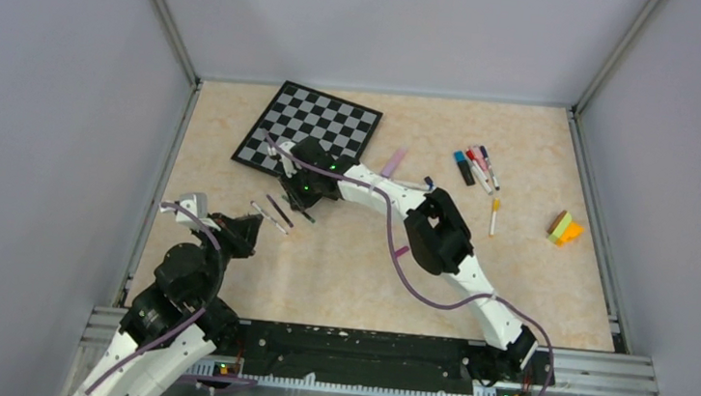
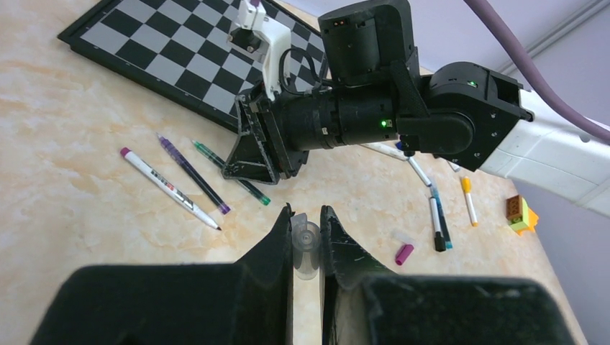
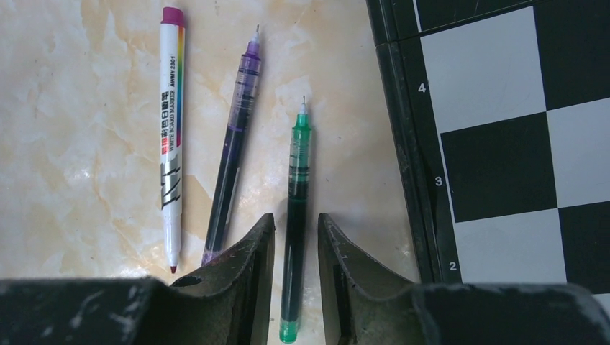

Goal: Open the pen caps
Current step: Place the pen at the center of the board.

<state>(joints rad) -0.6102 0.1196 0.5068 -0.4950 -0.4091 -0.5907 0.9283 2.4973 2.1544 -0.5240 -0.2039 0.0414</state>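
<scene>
**Uncapped pens beside the board.** We see the left gripper [image 2: 307, 210], its matte black, scuffed fingers clamped on a clear cap [image 2: 306, 251], a stubby translucent plastic cylinder. The right gripper [image 3: 296, 217] has its wedge-shaped fingers slightly apart. They straddle the green pen [image 3: 297, 165], with a thin gap on each side.

This pen is a slim translucent barrel with a bare needle tip. It lies flat on the glossy, marbled beige table [image 3: 72, 180], just beside the black rim of the chessboard [image 3: 503, 108]. To its side lie the purple pen [image 3: 234, 144], equally slender and needle-tipped, and the white marker [image 3: 173, 108], an opaque printed tube with a magenta end and an exposed nib.

A loose magenta cap [image 2: 404, 253] rests well apart from these three pens. More pens [image 1: 478, 167] cluster near a yellow-orange block [image 1: 565, 228].
</scene>
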